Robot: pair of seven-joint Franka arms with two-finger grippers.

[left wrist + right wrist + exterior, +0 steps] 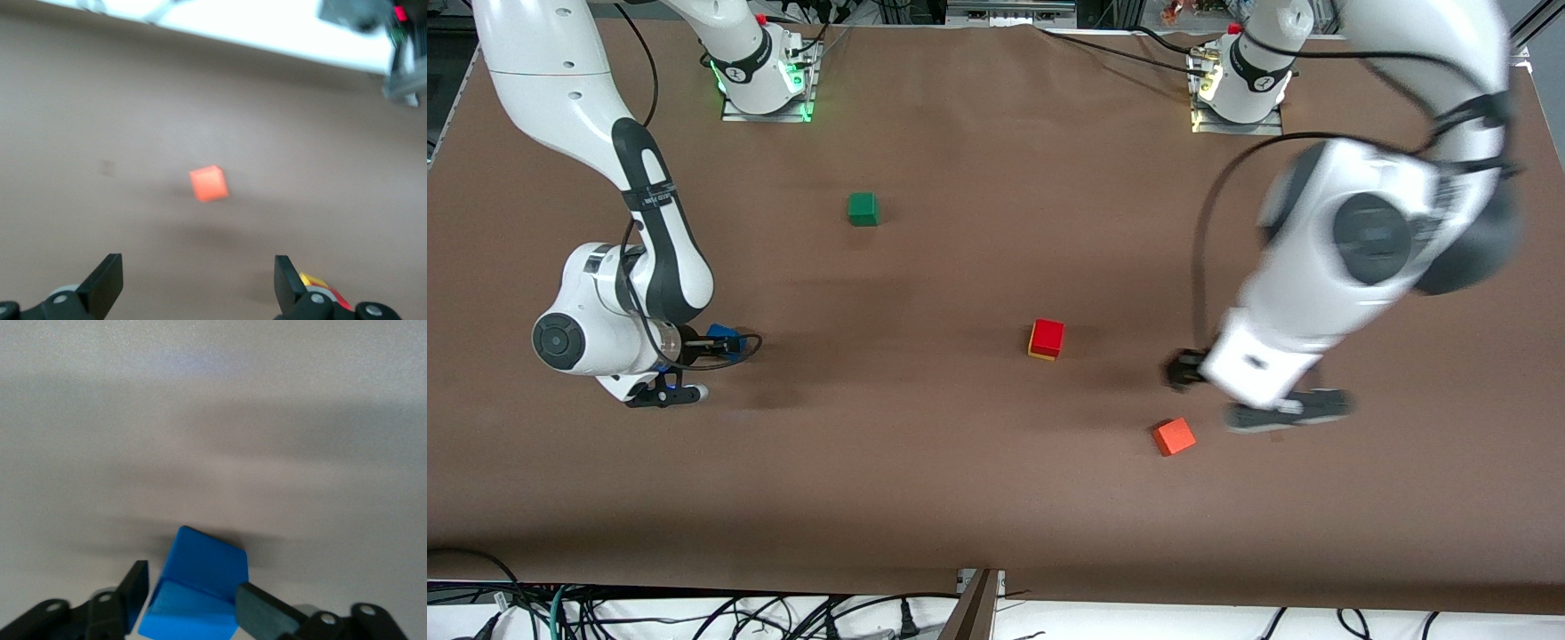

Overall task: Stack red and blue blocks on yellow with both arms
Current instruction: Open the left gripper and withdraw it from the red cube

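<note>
One matte red cube (1048, 335) caps the yellow cube (1032, 348).

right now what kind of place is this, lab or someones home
Most likely a robotics lab: a brown-covered table, loose cables along its edge, and plain colour cubes such as the green cube set out for practice.

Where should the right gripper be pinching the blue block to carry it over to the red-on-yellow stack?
On two opposite flat faces, coming from above, near mid-height. The right gripper already has the blue block between its fingers that way, though the cube sits tilted, one edge up. Its lower face must stay free to land on the red block, which rests on the yellow block. The left gripper is open over the table near the orange-red cube.
</note>
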